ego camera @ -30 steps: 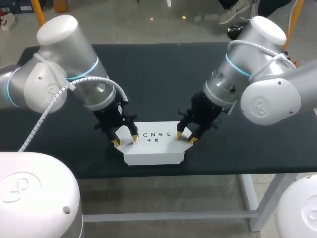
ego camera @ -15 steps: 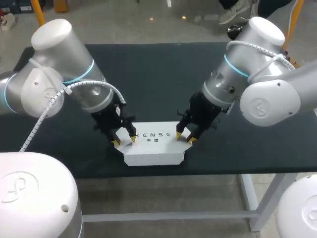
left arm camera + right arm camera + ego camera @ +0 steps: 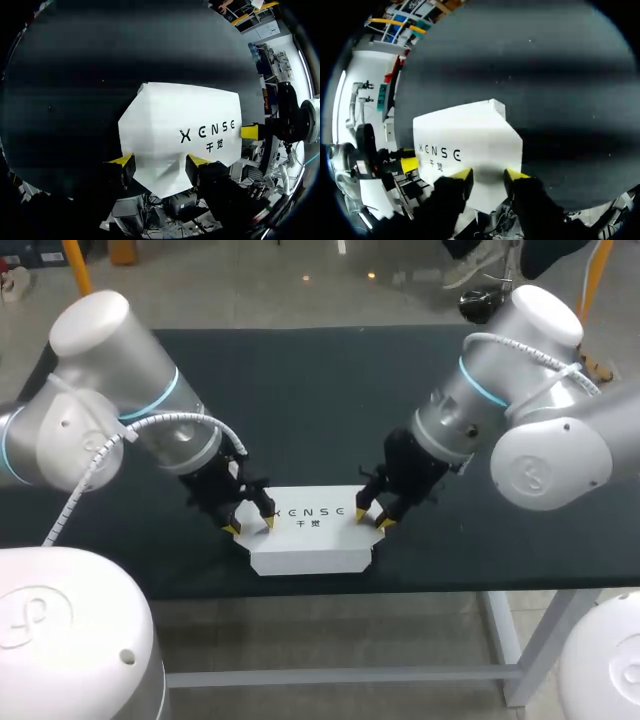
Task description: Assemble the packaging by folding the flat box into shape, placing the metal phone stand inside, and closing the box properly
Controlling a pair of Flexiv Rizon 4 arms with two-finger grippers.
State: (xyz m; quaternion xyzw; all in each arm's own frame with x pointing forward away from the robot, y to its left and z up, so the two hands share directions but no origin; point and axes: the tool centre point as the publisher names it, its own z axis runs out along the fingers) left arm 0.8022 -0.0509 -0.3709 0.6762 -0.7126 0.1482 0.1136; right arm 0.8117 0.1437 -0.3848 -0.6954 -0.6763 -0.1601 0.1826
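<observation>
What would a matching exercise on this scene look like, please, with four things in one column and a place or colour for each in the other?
Things:
1. left gripper
2. right gripper
3. box
4. table

Descriptions:
A. white, by the table edge nearest the robot
B. black top
C. fingers at the box's right end
D. fingers at the box's left end

Pairs: 1-D, 2-C, 3-A, 4-B

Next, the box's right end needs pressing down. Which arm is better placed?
Probably the right. Its hand sits at that end of the white box, just over the top, while the left hand is at the opposite end.
</observation>
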